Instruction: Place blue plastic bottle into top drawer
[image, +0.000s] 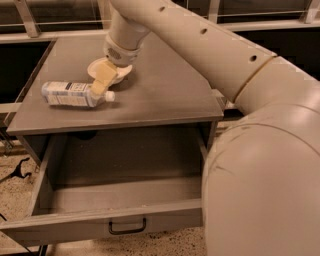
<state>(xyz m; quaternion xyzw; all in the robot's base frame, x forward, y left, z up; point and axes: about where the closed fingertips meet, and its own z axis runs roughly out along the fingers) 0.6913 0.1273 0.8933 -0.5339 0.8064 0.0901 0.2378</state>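
The blue plastic bottle (74, 94) lies on its side on the grey cabinet top, its white cap (109, 96) pointing right. My gripper (102, 80) hangs from the arm right above the bottle's cap end, close to or touching it. The top drawer (107, 220) is pulled wide open below, with its inside empty and its dark bar handle (127, 228) at the front.
A white bowl (119, 71) sits on the cabinet top just behind the gripper, partly hidden by it. My large beige arm (260, 150) fills the right side of the view. A speckled floor lies below, and dark railings stand behind the cabinet.
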